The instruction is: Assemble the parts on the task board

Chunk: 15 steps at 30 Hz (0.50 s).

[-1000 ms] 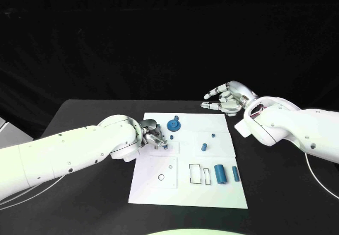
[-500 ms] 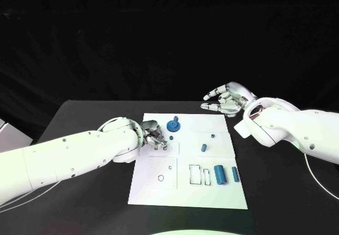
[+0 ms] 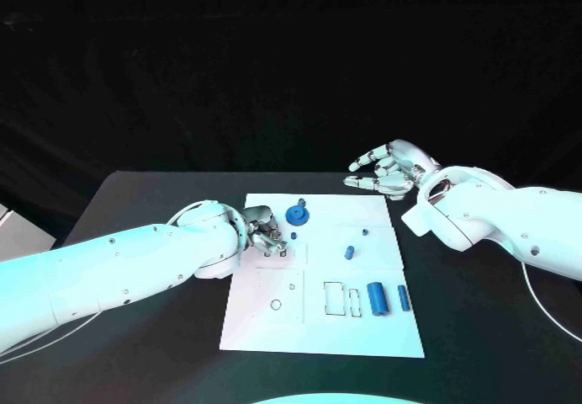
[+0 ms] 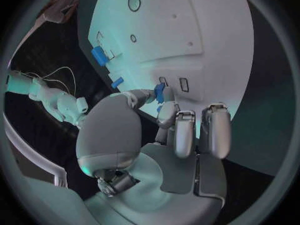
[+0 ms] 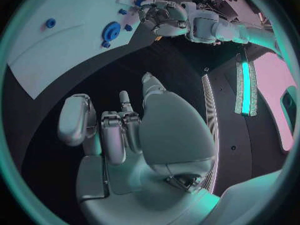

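On the black surface [image 3: 145, 202] we see the white task board [image 3: 321, 328], which carries every blue part in sight. We count a round disc-shaped part [image 3: 297, 217] near the far edge with a small peg [image 3: 301, 203] just beyond it, a tiny dot-like part [image 3: 365, 231] and a short stub [image 3: 349, 251] toward the board's right side, and two cylinders near the right edge: a thick one [image 3: 378, 298] and a thin one [image 3: 403, 297] lying side by side, just apart. Beside the thick cylinder we see two outlined rectangular recesses [image 3: 334, 300], and a raised square panel [image 3: 280, 296] with a small hole sits on the board's left half.

The left robot hand [image 3: 267, 236] is over the board's left edge, near the disc. In the left wrist view its fingers [image 4: 167, 114] pinch a small blue part [image 4: 159, 92] between thumb and fingertip, just above a pair of small slots in the board.

The right robot hand [image 3: 386, 170] hovers beyond the board's far right corner, above the surface, with its fingers spread and nothing in them; the right wrist view shows the same loose, empty fingers [image 5: 122, 127].
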### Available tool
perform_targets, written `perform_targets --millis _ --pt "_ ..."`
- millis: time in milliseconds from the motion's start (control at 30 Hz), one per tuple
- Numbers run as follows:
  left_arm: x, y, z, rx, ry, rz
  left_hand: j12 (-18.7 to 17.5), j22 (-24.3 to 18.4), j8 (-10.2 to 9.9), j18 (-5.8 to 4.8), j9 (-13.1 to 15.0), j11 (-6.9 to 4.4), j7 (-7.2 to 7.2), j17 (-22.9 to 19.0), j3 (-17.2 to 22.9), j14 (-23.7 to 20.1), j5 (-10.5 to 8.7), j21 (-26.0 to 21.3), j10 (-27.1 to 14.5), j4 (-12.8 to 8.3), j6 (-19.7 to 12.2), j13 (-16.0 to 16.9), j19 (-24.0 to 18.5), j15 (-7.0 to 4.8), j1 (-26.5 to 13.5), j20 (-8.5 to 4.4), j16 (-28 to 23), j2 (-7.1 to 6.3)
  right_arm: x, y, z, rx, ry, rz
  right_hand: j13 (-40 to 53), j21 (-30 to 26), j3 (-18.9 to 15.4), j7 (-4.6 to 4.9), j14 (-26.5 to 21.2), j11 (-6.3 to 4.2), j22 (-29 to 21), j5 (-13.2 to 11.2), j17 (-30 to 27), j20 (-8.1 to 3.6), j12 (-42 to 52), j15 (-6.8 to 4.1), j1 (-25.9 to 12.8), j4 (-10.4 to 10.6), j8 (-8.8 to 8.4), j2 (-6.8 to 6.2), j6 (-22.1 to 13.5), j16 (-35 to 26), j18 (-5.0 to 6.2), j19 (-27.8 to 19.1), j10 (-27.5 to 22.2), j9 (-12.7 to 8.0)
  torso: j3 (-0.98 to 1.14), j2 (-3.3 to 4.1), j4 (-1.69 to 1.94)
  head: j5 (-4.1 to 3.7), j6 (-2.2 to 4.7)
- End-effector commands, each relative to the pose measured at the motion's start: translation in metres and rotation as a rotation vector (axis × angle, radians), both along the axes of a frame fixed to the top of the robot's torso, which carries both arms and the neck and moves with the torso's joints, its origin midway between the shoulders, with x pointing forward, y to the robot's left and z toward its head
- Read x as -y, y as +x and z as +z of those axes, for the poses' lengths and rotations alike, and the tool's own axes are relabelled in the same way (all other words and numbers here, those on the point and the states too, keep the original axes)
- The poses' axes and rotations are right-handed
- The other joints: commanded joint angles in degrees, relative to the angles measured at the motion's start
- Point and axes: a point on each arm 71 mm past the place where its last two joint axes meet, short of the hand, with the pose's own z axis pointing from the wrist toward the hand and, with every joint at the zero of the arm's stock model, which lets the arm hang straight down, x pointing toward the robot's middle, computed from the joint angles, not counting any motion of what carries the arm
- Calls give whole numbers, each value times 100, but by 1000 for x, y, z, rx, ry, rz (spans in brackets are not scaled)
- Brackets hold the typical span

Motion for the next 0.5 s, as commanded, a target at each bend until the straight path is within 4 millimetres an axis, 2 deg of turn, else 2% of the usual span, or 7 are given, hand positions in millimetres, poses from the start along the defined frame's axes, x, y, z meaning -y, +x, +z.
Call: perform_targets --millis 33,500 --pt "2 -2 -2 -31 10 -21 22 217 0 -107 8 -1 -6 1508 1240 616 18 39 49 -1273 30 -4 42 -42 27 -6 36 34 -1 0 -1 -4 -7 16 1301 -17 27 -20 561 23 0 21 1356 -15 -6 36 -18 17 39 51 12 -31 59 -33 399 7 1 -1 -1 3 -8" --pt "2 -1 -6 -63 20 -20 20 224 -3 -109 7 -2 -6 1508 1243 616 16 41 51 -1273 33 -5 46 -43 25 -7 36 33 -1 0 -1 -6 -7 17 1301 -17 27 -20 561 23 0 21 1356 -15 -6 36 -18 17 39 51 12 -31 59 -33 399 7 2 -3 -3 -6 -50"
